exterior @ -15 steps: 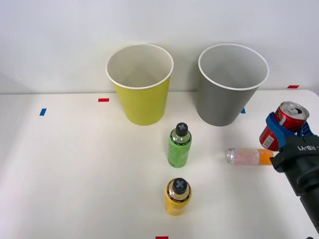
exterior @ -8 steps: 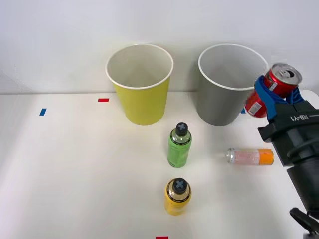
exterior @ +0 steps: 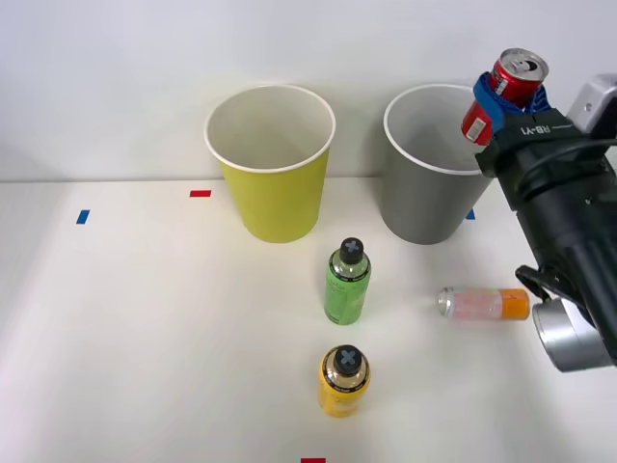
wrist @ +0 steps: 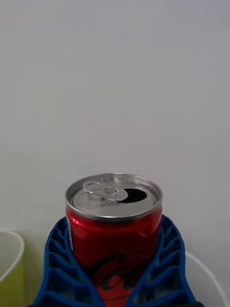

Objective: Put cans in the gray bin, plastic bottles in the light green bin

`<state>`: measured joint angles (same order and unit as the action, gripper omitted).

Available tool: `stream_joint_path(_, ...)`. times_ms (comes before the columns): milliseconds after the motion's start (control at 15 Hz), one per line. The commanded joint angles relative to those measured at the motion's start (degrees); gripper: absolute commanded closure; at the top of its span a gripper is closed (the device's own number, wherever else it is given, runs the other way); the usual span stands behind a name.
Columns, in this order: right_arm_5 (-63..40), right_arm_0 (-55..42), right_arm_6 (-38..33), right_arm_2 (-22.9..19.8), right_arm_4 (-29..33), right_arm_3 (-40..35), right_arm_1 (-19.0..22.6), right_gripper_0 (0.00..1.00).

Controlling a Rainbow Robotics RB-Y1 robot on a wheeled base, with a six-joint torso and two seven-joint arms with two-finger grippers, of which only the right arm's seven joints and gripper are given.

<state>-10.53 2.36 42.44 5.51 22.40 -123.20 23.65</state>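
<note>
Honestly, with my pincer (exterior: 503, 96) clamped on the red can (exterior: 505, 89) above the gray bin's (exterior: 424, 207) near rim, letting go now risks it clipping the rim and tumbling onto the tabletop (exterior: 145, 328).

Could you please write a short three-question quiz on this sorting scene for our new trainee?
1. True or false: the blue ribbed right gripper holds the shiny red metal can.
2. Which large tapered bin is that can nearest: the gray bin or the yellow-green bin?
3. How does the pale pink can with the orange end rest on the white table?

Key: 1. True. 2. The gray bin. 3. On its side.
</note>
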Motion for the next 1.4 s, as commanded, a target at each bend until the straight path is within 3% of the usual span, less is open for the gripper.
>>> stream_joint_path(67, -0.02, 6.08, -0.52, -0.15, -3.51, 7.01, 2.36, 1.00)
stream_joint_path(333, -0.02, 10.65, -0.61, 0.29, -5.71, 12.90, 5.17, 1.00)
stream_joint_path(867, -0.02, 22.69, -1.57, 7.15, -9.84, 26.79, 8.60, 1.00)
stream_joint_path(1133, -0.02, 22.78, -1.13, 7.50, -9.57, 26.79, 9.39, 1.00)
stream_joint_path(1267, -0.02, 22.78, -1.49, 8.20, -9.48, 26.70, 9.66, 0.00)
stream_joint_path(1400, -0.02, 22.78, -1.31, 8.47, -9.40, 26.79, 9.66, 0.00)
